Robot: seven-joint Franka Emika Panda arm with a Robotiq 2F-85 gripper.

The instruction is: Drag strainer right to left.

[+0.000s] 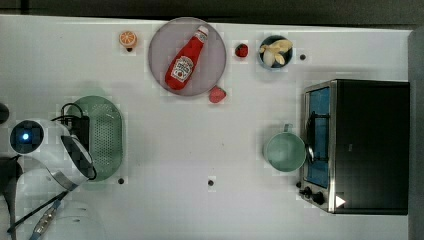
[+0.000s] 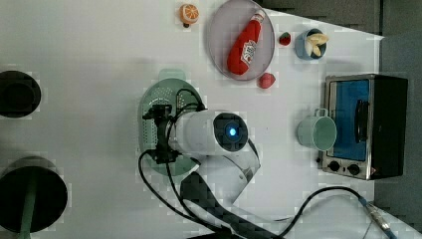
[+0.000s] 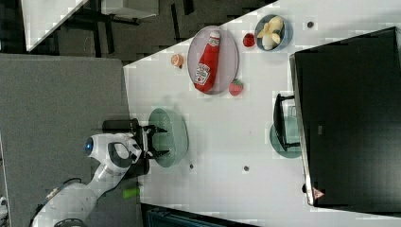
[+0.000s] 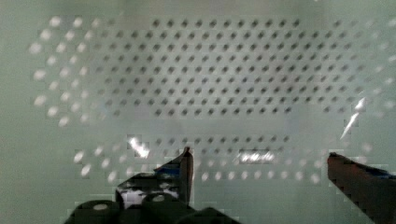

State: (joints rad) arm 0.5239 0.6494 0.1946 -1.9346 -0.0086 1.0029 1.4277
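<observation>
The strainer [image 1: 107,132], a pale mint-green oblong colander with a holed base, lies at the top view's left on the white table. My gripper [image 3: 163,141] hangs over its left side, and my arm covers part of it in the left view [image 2: 148,124]. In the wrist view the holed base [image 4: 210,84] lies close below, and my gripper [image 4: 259,156] stands open with its two dark fingertips wide apart over the holes. Nothing is between the fingers. I cannot tell whether they touch the base.
A grey plate [image 1: 212,37] holds a ketchup bottle [image 1: 186,59] at the back. An orange slice [image 1: 128,38], two strawberries [image 1: 217,94] and a blue bowl of banana [image 1: 275,51] lie around it. A round mint cup [image 1: 284,151] stands against a toaster oven [image 1: 365,146] at the top view's right.
</observation>
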